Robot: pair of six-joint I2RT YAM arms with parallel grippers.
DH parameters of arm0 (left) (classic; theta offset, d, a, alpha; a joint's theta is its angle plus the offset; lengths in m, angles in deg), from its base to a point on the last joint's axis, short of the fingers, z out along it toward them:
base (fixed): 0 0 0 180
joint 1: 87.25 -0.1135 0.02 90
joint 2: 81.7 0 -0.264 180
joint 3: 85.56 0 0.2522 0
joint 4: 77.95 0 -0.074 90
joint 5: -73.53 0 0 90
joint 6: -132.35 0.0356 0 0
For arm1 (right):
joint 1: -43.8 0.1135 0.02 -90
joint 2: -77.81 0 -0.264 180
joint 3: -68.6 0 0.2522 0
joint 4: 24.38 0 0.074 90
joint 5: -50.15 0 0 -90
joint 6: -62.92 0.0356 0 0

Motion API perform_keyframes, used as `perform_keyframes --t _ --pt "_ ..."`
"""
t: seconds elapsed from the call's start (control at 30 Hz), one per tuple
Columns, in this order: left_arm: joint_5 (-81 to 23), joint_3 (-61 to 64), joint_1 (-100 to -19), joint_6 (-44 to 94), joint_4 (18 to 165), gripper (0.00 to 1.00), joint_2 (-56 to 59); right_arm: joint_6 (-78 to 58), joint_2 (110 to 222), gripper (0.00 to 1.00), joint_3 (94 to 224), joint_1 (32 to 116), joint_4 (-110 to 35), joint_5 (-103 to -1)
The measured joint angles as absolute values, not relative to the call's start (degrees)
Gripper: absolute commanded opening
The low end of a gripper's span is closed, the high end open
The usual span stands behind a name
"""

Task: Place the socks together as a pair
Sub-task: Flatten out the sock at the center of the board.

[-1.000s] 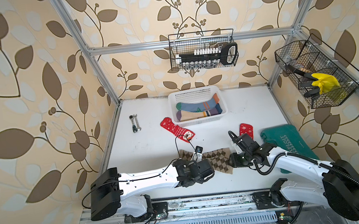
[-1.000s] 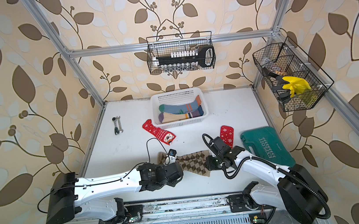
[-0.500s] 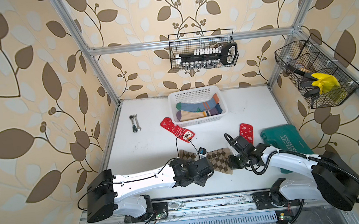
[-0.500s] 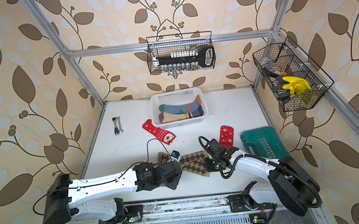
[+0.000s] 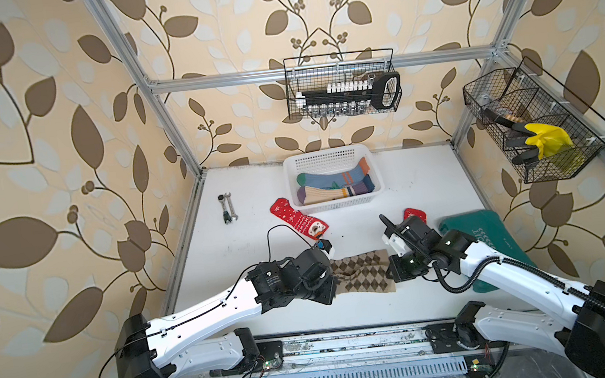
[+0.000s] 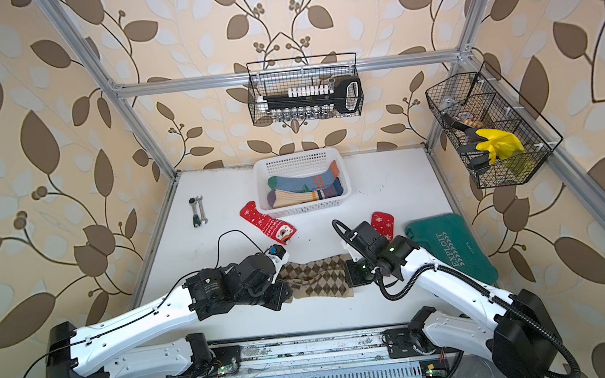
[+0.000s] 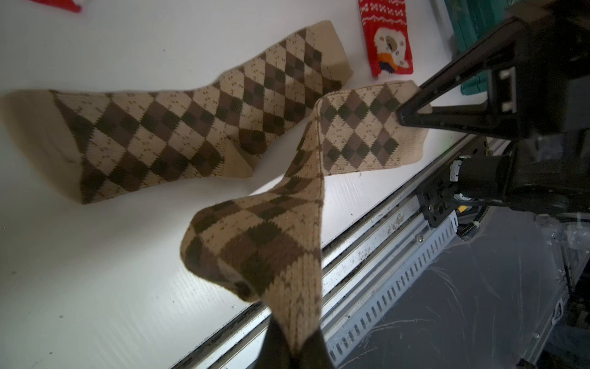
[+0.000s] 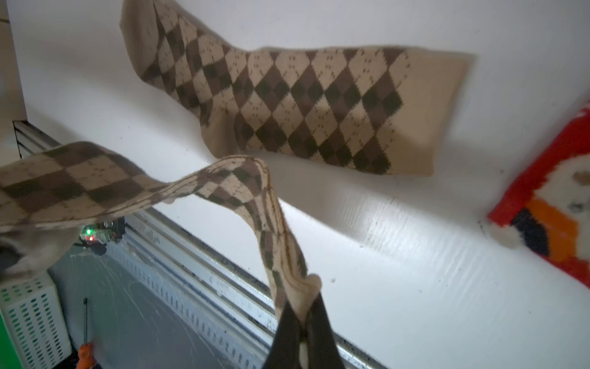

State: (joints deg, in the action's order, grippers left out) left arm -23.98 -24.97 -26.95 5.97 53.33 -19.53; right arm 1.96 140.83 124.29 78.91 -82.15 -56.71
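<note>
Two brown argyle socks are near the table's front edge. One argyle sock [image 7: 178, 127] [image 8: 303, 105] [image 5: 355, 261] lies flat. The other argyle sock [image 7: 261, 242] [image 8: 255, 191] [image 5: 366, 287] hangs twisted above the table between both grippers. My left gripper [image 7: 293, 351] [image 5: 333, 283] [image 6: 287, 290] is shut on one end. My right gripper [image 8: 301, 332] [image 5: 394, 272] [image 6: 349, 275] is shut on the cuff end. Two red Christmas socks [image 5: 298, 219] [image 5: 416, 215] lie apart farther back. A blue-grey sock [image 5: 330, 177] and a beige sock [image 5: 332, 194] lie in the white basket [image 5: 328, 160].
A dark green bag [image 5: 484, 231] lies at the right, partly under my right arm. Wrenches [image 5: 227, 206] lie at the back left. Wire baskets [image 5: 343, 84] [image 5: 534, 124] hang on the walls. The metal rail [image 7: 383, 230] runs just beyond the front edge.
My right gripper, open a second ago, has shut on the cuff end of the held argyle sock. The sock now hangs between both grippers. The left gripper has stayed shut on it.
</note>
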Motion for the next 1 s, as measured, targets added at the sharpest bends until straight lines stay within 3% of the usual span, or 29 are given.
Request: perform_keyframes --t 0.2,0.37,0.73,1.0 --pt "-32.52 -29.82 -28.13 5.64 57.57 0.08 -17.06 0.78 141.18 0.0 124.29 79.18 -84.88 -60.82" --pt "-38.66 -33.3 -34.21 4.88 61.81 0.11 -16.44 0.73 142.23 0.0 124.29 79.18 -85.12 -59.84" --pt "-41.2 -36.58 -43.15 6.19 64.43 0.48 -6.85 0.97 150.78 0.02 123.9 79.2 -79.11 -48.96" --pt "-29.44 -34.72 -43.85 7.92 58.01 0.59 -7.92 0.3 154.51 0.14 125.27 78.52 -77.12 -42.03"
